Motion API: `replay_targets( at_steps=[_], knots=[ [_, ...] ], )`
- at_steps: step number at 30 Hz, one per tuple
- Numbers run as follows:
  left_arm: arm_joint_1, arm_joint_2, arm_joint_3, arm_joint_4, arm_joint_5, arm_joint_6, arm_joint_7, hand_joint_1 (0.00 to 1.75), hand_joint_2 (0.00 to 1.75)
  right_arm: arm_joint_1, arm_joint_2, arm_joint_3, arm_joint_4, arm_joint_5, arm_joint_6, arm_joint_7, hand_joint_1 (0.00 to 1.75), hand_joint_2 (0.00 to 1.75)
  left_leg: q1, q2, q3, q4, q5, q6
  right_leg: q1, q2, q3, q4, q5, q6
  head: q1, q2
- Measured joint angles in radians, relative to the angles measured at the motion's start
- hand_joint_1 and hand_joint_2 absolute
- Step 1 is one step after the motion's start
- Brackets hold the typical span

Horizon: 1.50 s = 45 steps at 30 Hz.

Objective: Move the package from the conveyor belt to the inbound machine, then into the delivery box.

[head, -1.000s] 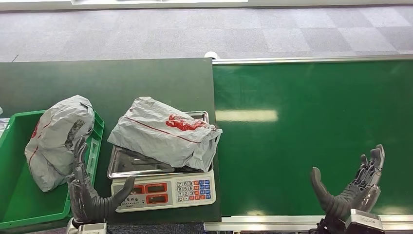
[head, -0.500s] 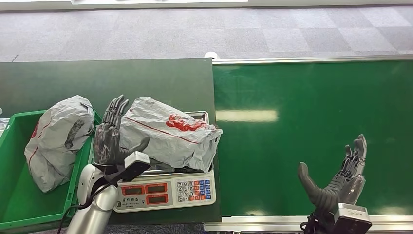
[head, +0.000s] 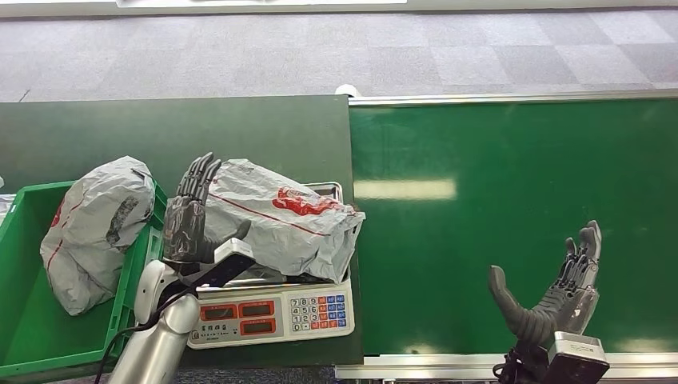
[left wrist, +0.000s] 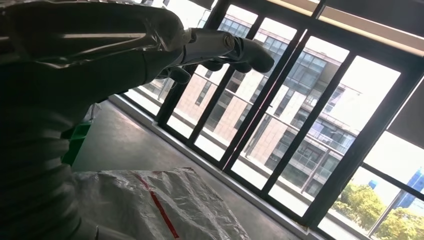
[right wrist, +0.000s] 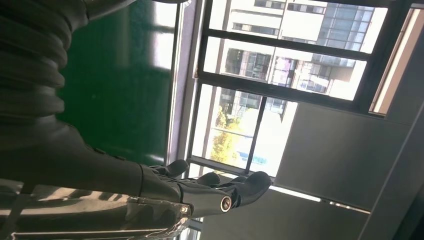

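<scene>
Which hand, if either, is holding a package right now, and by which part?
Neither. The left hand is open beside the package on the scale, not gripping it; the right hand is open over the conveyor belt.

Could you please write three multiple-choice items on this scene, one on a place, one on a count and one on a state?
1. Where does the package with the red mark lie?
A. on the scale
B. on the belt
C. on the floor
2. How many grey packages are there?
A. one
B. two
C. four
3. How is the right hand?
A. gripping a package
B. open, holding nothing
C. pressing the scale keys

A: it rests on the scale tray.
B: one on the scale, another package in the crate.
B: its fingers are apart above the belt.
</scene>
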Motion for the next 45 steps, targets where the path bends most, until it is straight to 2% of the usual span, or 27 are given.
replay_targets(
  at_steps=[12, 19, 24, 27, 32, 40, 43, 45],
  knots=[
    [-0.004, 0.000, -0.001, 0.016, -0.001, -0.002, 0.000, 0.00, 1.75, 0.000, -0.001, 0.000, 0.002, 0.001, 0.000, 0.000, 0.00, 1.75, 0.000, 0.000, 0.000, 0.000, 0.000, 0.000, 0.000, 0.000, 0.000, 0.000, 0.000, 0.000, 0.000, 0.000],
    [-0.035, -0.003, -0.032, 0.037, -0.011, -0.066, 0.005, 0.00, 1.75, -0.002, -0.002, 0.000, 0.016, 0.008, -0.003, 0.000, 0.00, 1.75, 0.000, 0.000, 0.000, 0.000, 0.000, 0.000, 0.000, 0.000, 0.000, 0.000, 0.000, 0.000, 0.000, 0.000],
    [-0.069, -0.003, -0.053, 0.092, -0.026, -0.112, 0.048, 0.00, 1.75, -0.003, -0.001, -0.001, 0.024, 0.018, -0.010, 0.000, 0.00, 1.75, 0.000, 0.000, 0.000, 0.000, 0.000, 0.000, 0.000, 0.000, 0.000, 0.000, 0.000, 0.000, 0.000, 0.000],
    [-0.119, -0.010, -0.075, 0.209, -0.087, -0.108, 0.086, 0.00, 1.75, -0.017, 0.002, -0.001, 0.030, 0.026, -0.010, 0.000, 0.00, 1.75, 0.000, 0.000, 0.000, 0.000, 0.000, 0.000, 0.000, 0.000, 0.000, 0.000, 0.000, 0.000, 0.000, 0.000],
    [-0.212, -0.031, -0.097, 0.439, -0.096, -0.045, 0.066, 0.00, 1.75, -0.048, 0.006, -0.003, 0.047, 0.033, -0.012, 0.000, 0.00, 1.75, 0.000, 0.000, 0.001, 0.000, 0.000, 0.000, 0.000, 0.000, 0.001, 0.000, 0.000, 0.000, 0.000, 0.000],
    [-0.283, -0.035, -0.098, 0.575, -0.082, -0.063, 0.059, 0.00, 1.75, -0.062, 0.007, -0.004, 0.062, 0.029, -0.022, 0.000, 0.00, 1.75, 0.000, -0.001, 0.005, 0.000, 0.000, 0.000, 0.000, -0.001, 0.007, 0.000, 0.000, 0.000, 0.000, 0.000],
    [-0.298, -0.035, -0.101, 0.603, -0.084, -0.081, 0.067, 0.07, 1.75, -0.068, 0.007, -0.004, 0.068, 0.025, -0.026, 0.000, 0.00, 1.75, 0.000, -0.001, 0.008, 0.000, 0.000, 0.001, 0.000, -0.002, 0.010, 0.000, 0.000, 0.000, 0.000, 0.000],
    [-0.306, -0.035, -0.103, 0.618, -0.085, -0.089, 0.069, 0.79, 1.75, -0.072, 0.007, -0.004, 0.073, 0.024, -0.027, 0.000, 0.00, 1.75, 0.000, -0.002, 0.010, 0.000, 0.001, 0.001, 0.000, -0.003, 0.013, 0.000, 0.000, 0.000, 0.000, 0.000]
  ],
)
